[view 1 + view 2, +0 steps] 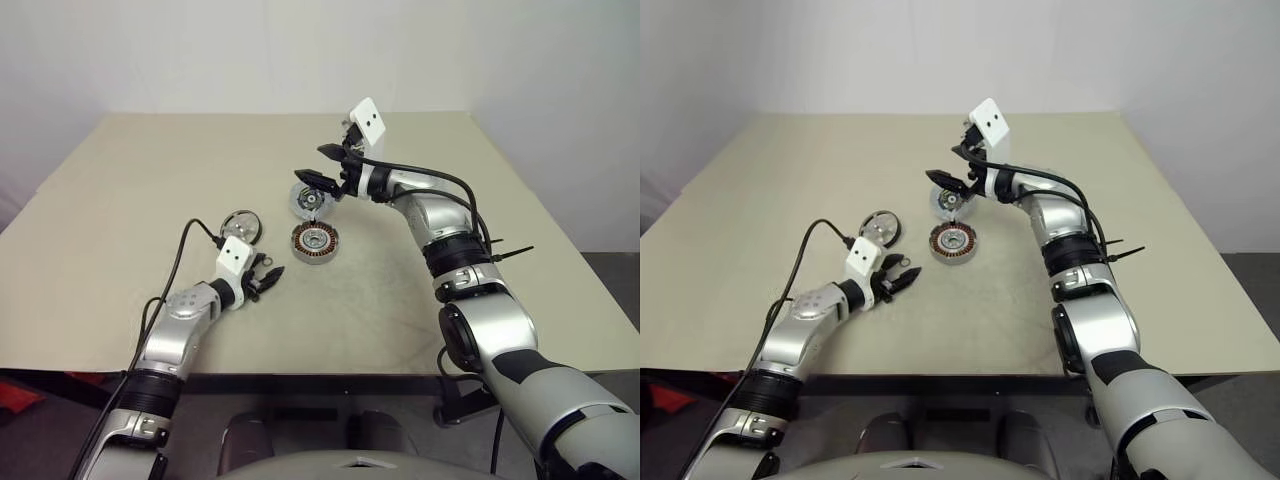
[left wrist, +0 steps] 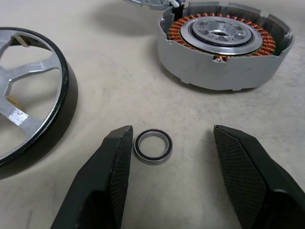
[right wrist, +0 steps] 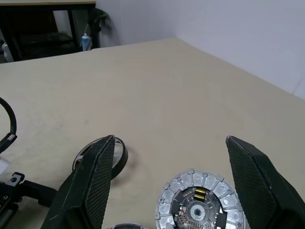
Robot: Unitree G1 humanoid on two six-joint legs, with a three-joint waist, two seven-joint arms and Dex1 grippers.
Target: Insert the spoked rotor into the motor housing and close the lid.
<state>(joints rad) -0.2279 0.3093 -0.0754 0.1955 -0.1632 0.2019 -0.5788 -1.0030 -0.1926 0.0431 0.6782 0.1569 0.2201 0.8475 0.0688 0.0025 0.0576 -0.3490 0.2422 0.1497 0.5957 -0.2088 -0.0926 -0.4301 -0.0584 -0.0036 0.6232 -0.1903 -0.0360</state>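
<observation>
The motor housing [image 1: 316, 243] lies mid-table, its copper coils [image 2: 224, 45] ringing a silver hub. Its lid [image 1: 305, 200] stands tilted up at the housing's far edge, inner face [image 3: 200, 205] showing. The spoked rotor [image 1: 240, 226] lies flat on the table, left of the housing. My left gripper [image 1: 268, 272] is low over the table between rotor and housing, open, with nothing gripped. My right gripper [image 1: 308, 160] hovers open just above the raised lid, clear of it.
A small thin ring [image 2: 153, 146] lies on the table between my left gripper's fingers [image 2: 112, 167], close to one and untouched. The beige table [image 1: 150, 170] stretches wide to the left and back. A black cable [image 1: 185, 245] trails from my left wrist.
</observation>
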